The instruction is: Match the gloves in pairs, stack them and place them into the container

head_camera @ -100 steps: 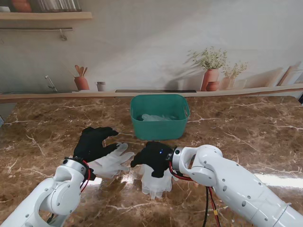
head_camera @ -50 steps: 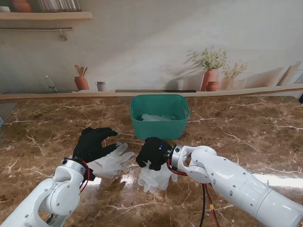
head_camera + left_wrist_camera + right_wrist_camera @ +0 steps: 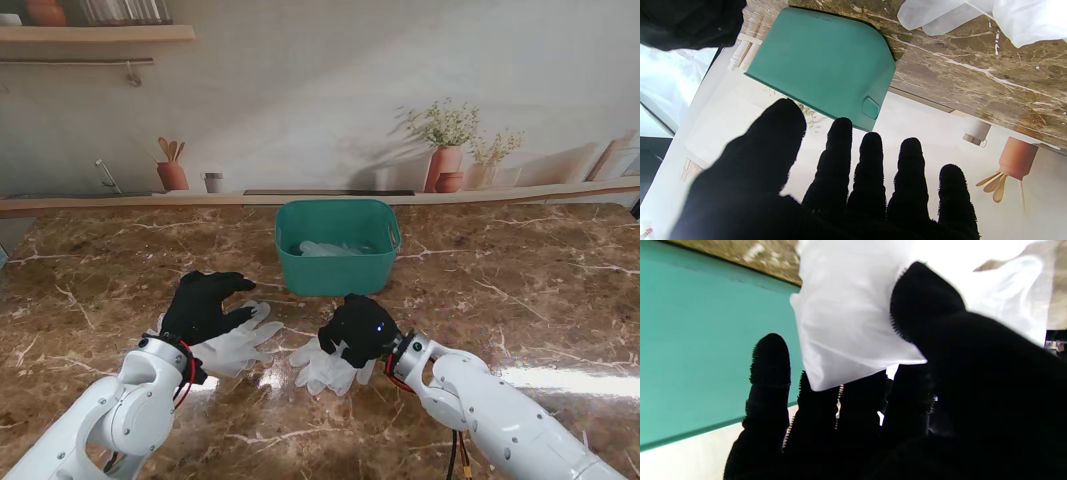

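Observation:
A white glove [image 3: 237, 343] lies flat on the marble left of centre, its fingers pointing right. My left hand [image 3: 202, 303], in black, sits over its far-left part with the fingers [image 3: 870, 166] spread and nothing in them. My right hand [image 3: 360, 328] is closed on a second white glove [image 3: 324, 368], whose fingers trail on the table toward me. The right wrist view shows that white glove [image 3: 853, 323] pinched between thumb and fingers. The teal container [image 3: 338, 247] stands just beyond both hands, with pale gloves [image 3: 330, 247] inside.
The marble table [image 3: 520, 290] runs out to the right and left of the hands. A ledge at the table's far edge carries painted pots and plants [image 3: 445, 150]. The teal container [image 3: 820, 63] is close in front of my left fingers.
My right hand has moved right and closed on its white glove. The right forearm has swung out to the right. The left hand has barely shifted.

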Controlling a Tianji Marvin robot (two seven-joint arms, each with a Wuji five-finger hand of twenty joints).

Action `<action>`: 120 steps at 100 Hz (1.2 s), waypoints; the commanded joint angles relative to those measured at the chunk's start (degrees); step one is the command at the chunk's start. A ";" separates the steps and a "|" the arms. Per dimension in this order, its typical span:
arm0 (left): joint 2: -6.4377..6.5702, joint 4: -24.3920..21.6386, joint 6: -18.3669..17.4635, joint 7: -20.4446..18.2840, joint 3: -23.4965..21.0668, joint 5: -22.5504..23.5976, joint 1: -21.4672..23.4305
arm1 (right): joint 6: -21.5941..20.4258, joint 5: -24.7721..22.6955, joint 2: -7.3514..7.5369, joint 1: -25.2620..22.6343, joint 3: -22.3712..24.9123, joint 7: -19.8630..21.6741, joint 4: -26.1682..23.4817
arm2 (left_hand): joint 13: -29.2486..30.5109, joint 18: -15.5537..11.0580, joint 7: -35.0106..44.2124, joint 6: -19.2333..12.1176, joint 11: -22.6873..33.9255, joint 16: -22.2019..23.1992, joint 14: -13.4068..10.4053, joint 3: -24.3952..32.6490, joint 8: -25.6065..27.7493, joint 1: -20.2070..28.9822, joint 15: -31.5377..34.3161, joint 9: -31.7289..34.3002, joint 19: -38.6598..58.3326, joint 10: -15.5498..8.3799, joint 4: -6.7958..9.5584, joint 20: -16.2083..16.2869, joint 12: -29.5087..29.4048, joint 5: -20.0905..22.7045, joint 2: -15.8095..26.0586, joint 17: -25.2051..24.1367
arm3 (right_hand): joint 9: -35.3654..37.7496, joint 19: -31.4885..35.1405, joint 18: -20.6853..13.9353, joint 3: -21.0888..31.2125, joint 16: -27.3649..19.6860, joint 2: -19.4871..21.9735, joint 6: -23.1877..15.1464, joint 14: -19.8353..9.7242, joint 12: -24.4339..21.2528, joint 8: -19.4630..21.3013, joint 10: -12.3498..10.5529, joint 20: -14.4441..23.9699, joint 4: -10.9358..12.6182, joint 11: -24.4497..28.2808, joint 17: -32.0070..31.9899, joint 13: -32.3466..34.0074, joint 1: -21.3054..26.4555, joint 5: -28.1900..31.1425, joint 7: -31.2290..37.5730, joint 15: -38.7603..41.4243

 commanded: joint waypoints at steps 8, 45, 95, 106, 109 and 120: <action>-0.06 -0.02 0.04 0.10 0.61 -0.08 0.06 | 1.08 -0.74 1.43 -2.64 0.46 0.92 0.84 | -0.66 0.15 0.13 -1.21 -1.07 -0.74 -2.50 -1.70 0.23 0.44 -1.84 0.07 -1.87 -1.44 1.59 0.39 -0.46 0.99 2.58 -0.93 | 0.36 0.61 -0.27 2.76 -0.36 -1.82 -0.90 -1.03 -0.37 -1.98 -0.56 -1.13 -2.80 0.76 -1.58 0.17 -0.38 0.61 1.53 -0.20; -0.04 0.00 -0.42 0.13 0.64 -0.02 -0.23 | -1.48 4.09 0.89 -3.90 2.36 11.93 0.28 | -0.67 -0.02 -0.10 -1.18 -1.23 -0.87 -2.55 -2.18 0.13 0.41 -2.01 0.00 -2.26 -1.55 1.61 0.52 -0.56 0.86 2.79 -0.90 | -48.53 -19.60 3.38 0.87 -22.15 2.08 5.05 4.25 -29.16 11.08 8.74 -3.34 4.06 -20.52 -20.34 -40.86 -19.98 -5.06 -14.20 -20.83; 0.08 0.05 -1.04 -0.77 0.82 -0.42 -0.73 | 2.17 13.04 -1.24 0.19 -2.84 18.28 5.02 | -0.63 0.24 0.20 -1.34 -1.16 -0.81 -2.45 -2.55 0.31 0.33 -1.97 0.22 -2.86 -1.62 1.61 0.66 -0.53 1.34 2.99 -1.05 | -12.84 7.25 2.60 0.12 -15.55 -1.87 2.56 6.11 -31.34 14.15 9.80 -6.36 -1.43 -7.58 10.94 5.76 3.23 -0.51 0.51 -8.48; 0.04 0.05 -0.98 -0.58 0.83 -0.43 -0.66 | 1.64 13.21 -1.96 1.15 -4.39 13.15 7.40 | -0.67 0.32 0.24 -1.29 -1.14 -0.80 -2.26 -2.71 0.33 0.32 -1.97 0.29 -3.03 -1.52 1.61 0.69 -0.52 1.43 3.11 -1.08 | -2.19 12.03 1.48 0.57 -9.77 0.33 4.86 5.64 -18.15 5.48 6.77 -7.37 0.44 -8.28 15.31 11.54 7.46 -0.99 0.74 -0.57; 0.01 0.07 -0.94 -0.50 0.87 -0.52 -0.61 | 1.45 13.18 -2.10 1.20 -4.46 12.10 7.69 | -0.68 0.32 0.23 -1.40 -1.14 -0.80 -2.31 -2.79 0.34 0.29 -1.96 0.29 -3.13 -1.52 1.61 0.68 -0.52 1.43 3.12 -1.12 | -0.54 12.67 1.22 0.43 -8.99 0.48 5.14 5.42 -15.80 3.76 6.18 -7.49 0.58 -7.27 16.12 12.50 8.08 -0.37 1.03 1.89; 0.02 0.30 -1.04 -0.44 1.11 -0.68 -0.53 | 0.26 12.64 -2.46 0.72 -3.42 8.84 7.55 | -0.86 0.36 0.18 -1.44 -1.20 -0.82 -2.40 -3.11 0.32 0.14 -2.03 0.26 -3.43 -1.59 1.58 0.64 -0.56 1.40 3.22 -1.17 | 3.19 15.03 1.03 0.04 -7.79 0.28 5.55 5.08 -12.08 -1.59 5.66 -7.81 0.96 -3.78 18.84 15.12 9.39 1.99 2.86 8.46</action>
